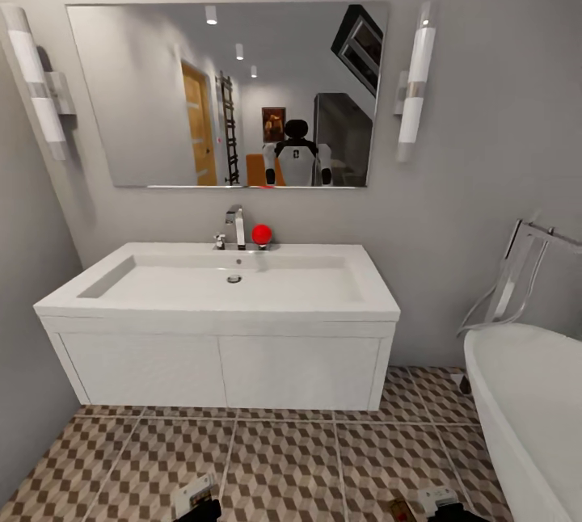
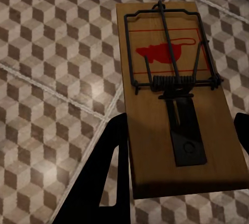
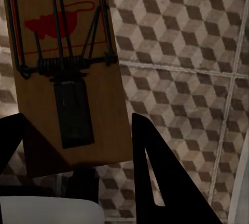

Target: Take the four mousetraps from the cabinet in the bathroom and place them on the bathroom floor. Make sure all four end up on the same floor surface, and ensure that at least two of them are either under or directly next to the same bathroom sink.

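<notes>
room: grey bathroom walls, a wide mirror (image 1: 230, 94) with a tube lamp at each side, and a white sink unit (image 1: 218, 296) dead ahead with a chrome tap (image 1: 235, 227) and a small red ball (image 1: 261, 233) at its back edge.
floor: bathroom floor (image 1: 283, 465) of cube-pattern tiles in brown, beige and grey, pale grout between them.
left side: my left gripper (image 2: 179, 146) is clamped on a mousetrap (image 2: 174, 94), one black finger against each long edge; the trap hangs above the tiles.
trap look: tan wooden board, dark wire bar and coil spring, black plate, red mouse print inside red lines.
right side: my right gripper (image 3: 78, 141) pinches a second mousetrap (image 3: 65, 73) the same way, also held over the tiles.
head view: both traps show as small pieces at the bottom edge, near (image 1: 194, 496) and (image 1: 402, 508); their detail reads in the wrist views.
edges: side wall close on the left, white bathtub (image 1: 525, 401) crowding the right.
open room: bare tiles run between me and the sink unit.
</notes>
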